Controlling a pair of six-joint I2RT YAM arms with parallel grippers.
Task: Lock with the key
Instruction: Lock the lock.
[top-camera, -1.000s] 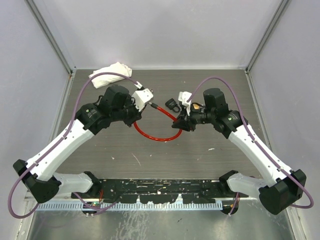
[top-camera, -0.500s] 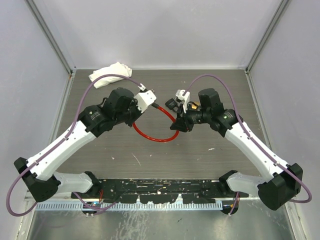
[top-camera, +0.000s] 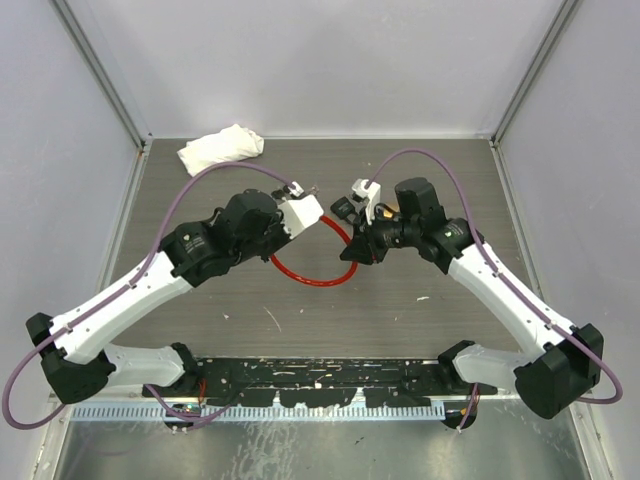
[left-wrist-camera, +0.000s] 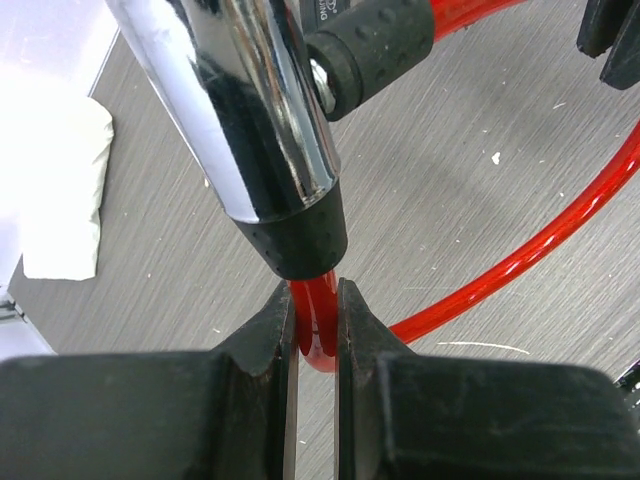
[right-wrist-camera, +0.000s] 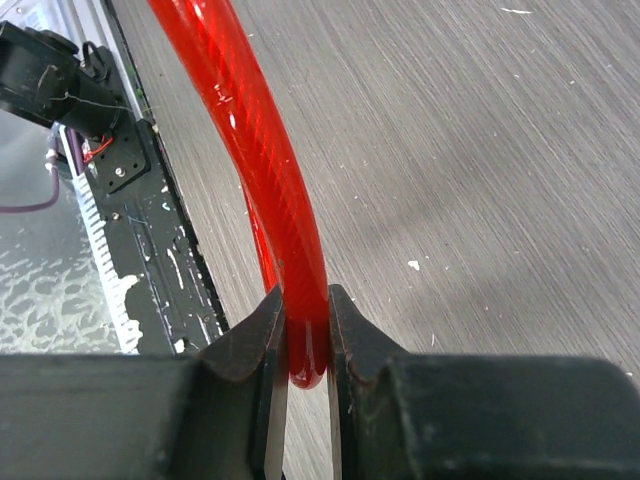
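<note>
A red cable lock (top-camera: 312, 277) is held looped above the table between the arms. My left gripper (left-wrist-camera: 316, 325) is shut on the red cable (left-wrist-camera: 318, 335) just below the chrome lock cylinder (left-wrist-camera: 250, 130) and its black collar (left-wrist-camera: 296, 238). A black rubber-covered end (left-wrist-camera: 375, 45) meets the cylinder's side. My right gripper (right-wrist-camera: 305, 345) is shut on another stretch of the red cable (right-wrist-camera: 268, 170); in the top view it sits at the loop's right side (top-camera: 358, 248). A small black piece (top-camera: 345, 210) lies on the table near the right wrist; I cannot tell whether it is the key.
A crumpled white cloth (top-camera: 222, 147) lies at the back left and also shows in the left wrist view (left-wrist-camera: 55, 190). A black rail with a toothed strip (top-camera: 300, 385) runs along the near edge. Enclosure walls stand on both sides and at the back.
My left arm has turned a little with the lock cylinder, almost in place. My right gripper has moved slightly lower and is still moving.
</note>
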